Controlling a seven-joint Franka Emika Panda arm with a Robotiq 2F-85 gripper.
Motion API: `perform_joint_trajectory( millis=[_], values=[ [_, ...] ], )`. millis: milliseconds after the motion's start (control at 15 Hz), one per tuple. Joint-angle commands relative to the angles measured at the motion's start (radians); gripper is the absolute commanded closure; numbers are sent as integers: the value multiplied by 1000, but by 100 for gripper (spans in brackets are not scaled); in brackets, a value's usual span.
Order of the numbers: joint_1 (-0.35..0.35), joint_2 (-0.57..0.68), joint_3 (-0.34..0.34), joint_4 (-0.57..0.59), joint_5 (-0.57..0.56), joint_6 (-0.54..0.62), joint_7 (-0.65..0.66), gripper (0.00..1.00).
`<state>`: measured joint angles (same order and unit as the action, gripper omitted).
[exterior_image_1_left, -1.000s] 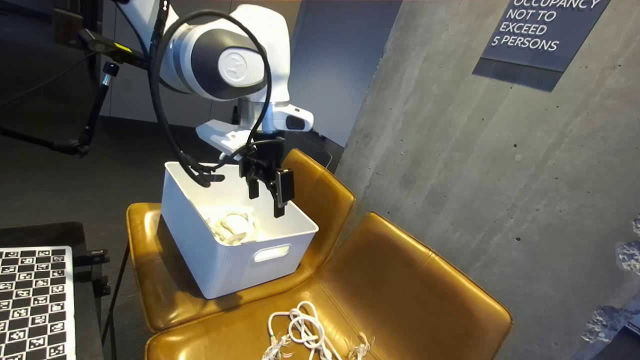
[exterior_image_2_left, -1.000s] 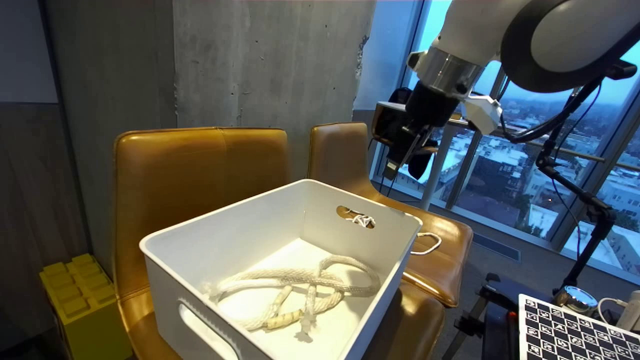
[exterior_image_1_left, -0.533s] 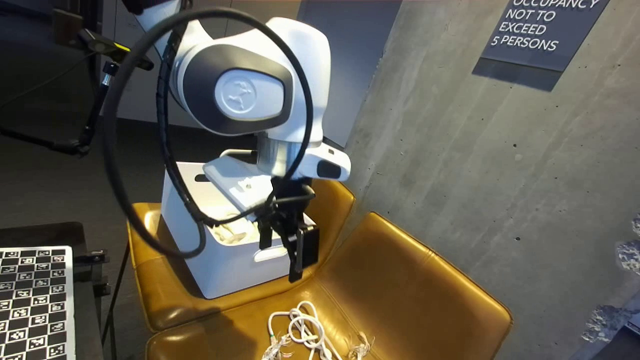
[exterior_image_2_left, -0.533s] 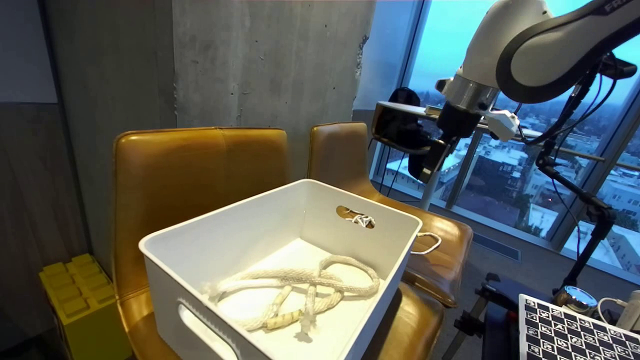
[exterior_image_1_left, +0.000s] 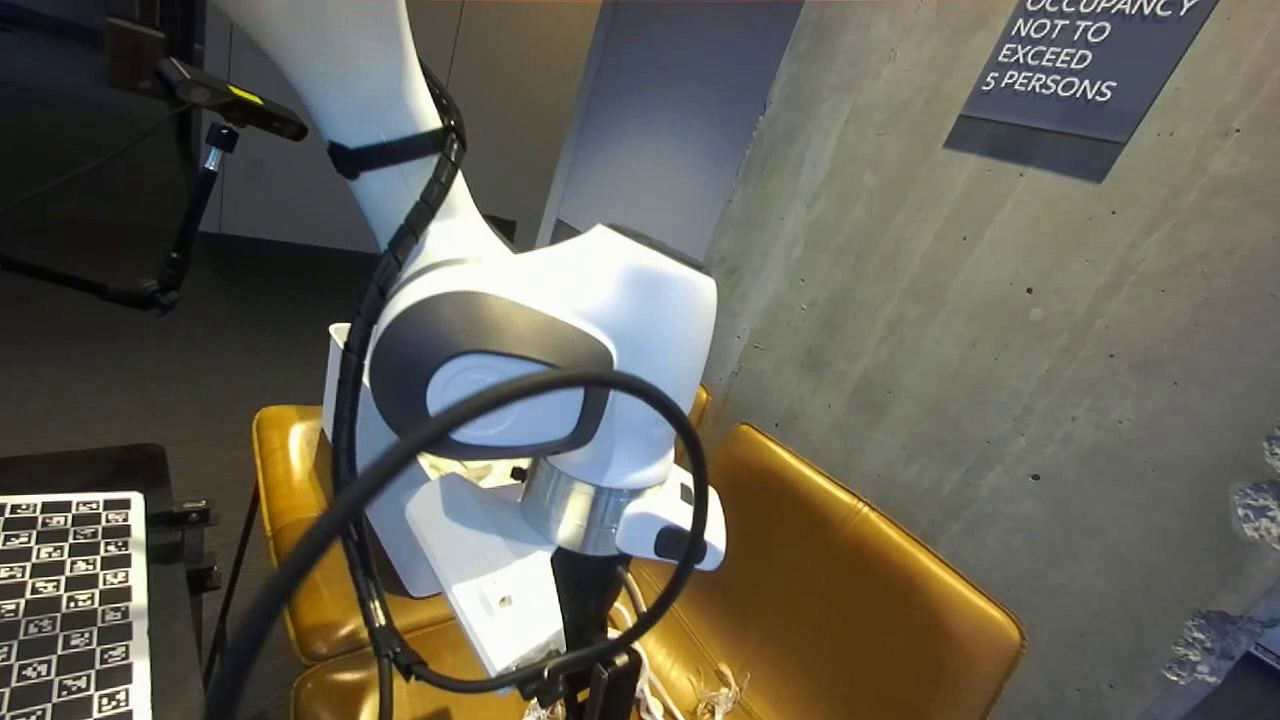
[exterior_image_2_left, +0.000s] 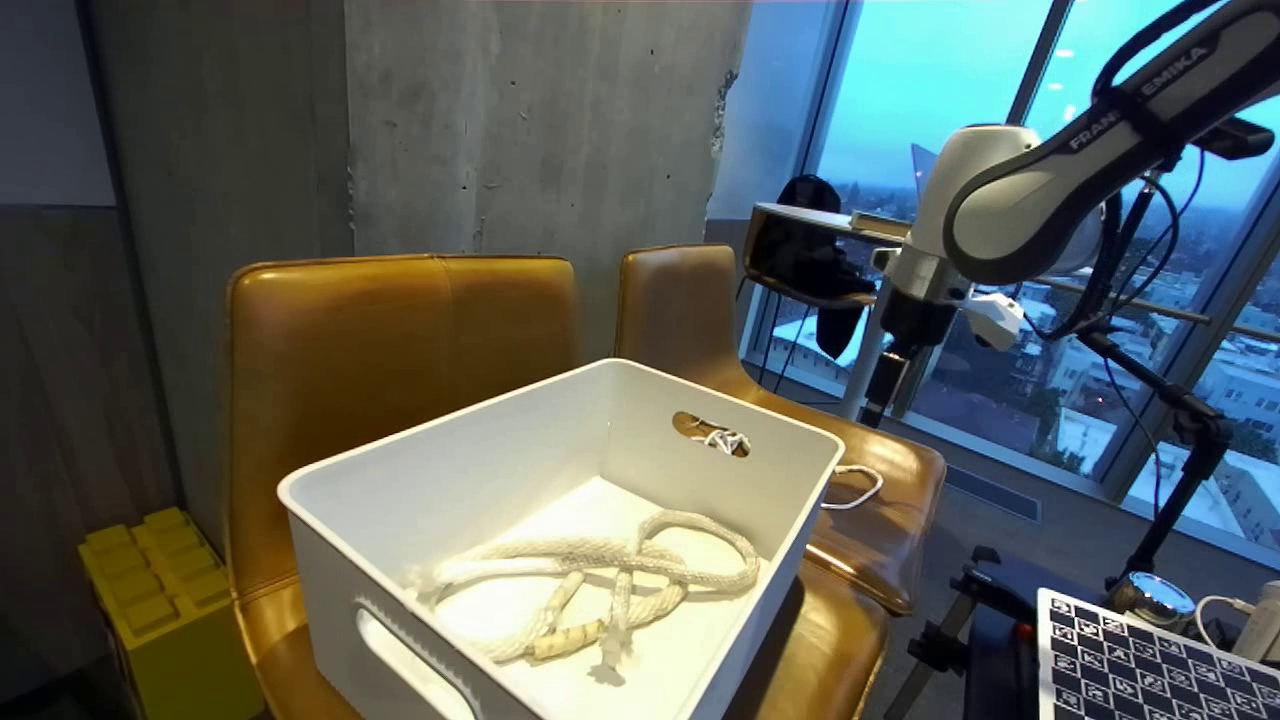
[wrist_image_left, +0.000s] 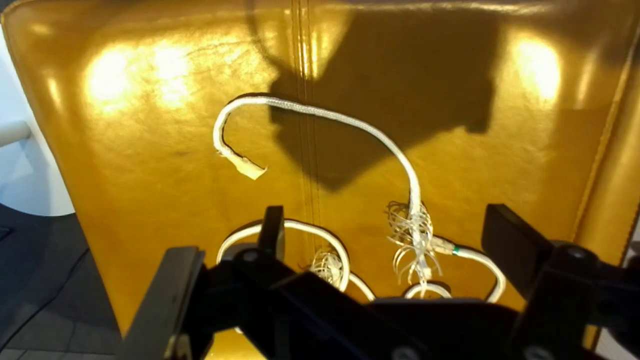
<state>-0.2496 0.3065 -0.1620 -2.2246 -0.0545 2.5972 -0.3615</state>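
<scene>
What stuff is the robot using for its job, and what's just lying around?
Seems part of the job:
white rope near the open fingers
golden-brown chair it lies on
maybe the white bin and pale rope inside

Probably just lying around:
yellow box
checkered board
occupancy sign

White rope (wrist_image_left: 414, 192) — looped (partly frayed) — on a seat (wrist_image_left: 160, 195).

white arm (exterior_image_1_left: 645, 325) | dark-ringed cap (exterior_image_1_left: 468, 383) | black cable (exterior_image_1_left: 560, 379) | black fingers (wrist_image_left: 512, 245)
</scene>
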Motion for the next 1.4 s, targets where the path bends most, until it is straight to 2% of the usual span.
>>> perform_joint_trajectory(
  millis=[0,333,600,800,1067,1133,1200,1333],
  values=[
    [-33,84,30,54,1,33,-87,0],
    [-36,185,49,45,-48,103,-148,0],
    [-25,316,32,135,-131,142,-133,0],
    [-30,400,31,226,-161,124,-125,0],
    [-27,488,15,262,-189,133,-108,0],
    [-26,503,10,264,-193,133,-105,6],
    [-24,515,3,272,-201,136,-101,28],
    [-18,523,-11,279,-212,139,-90,30]
  ],
)
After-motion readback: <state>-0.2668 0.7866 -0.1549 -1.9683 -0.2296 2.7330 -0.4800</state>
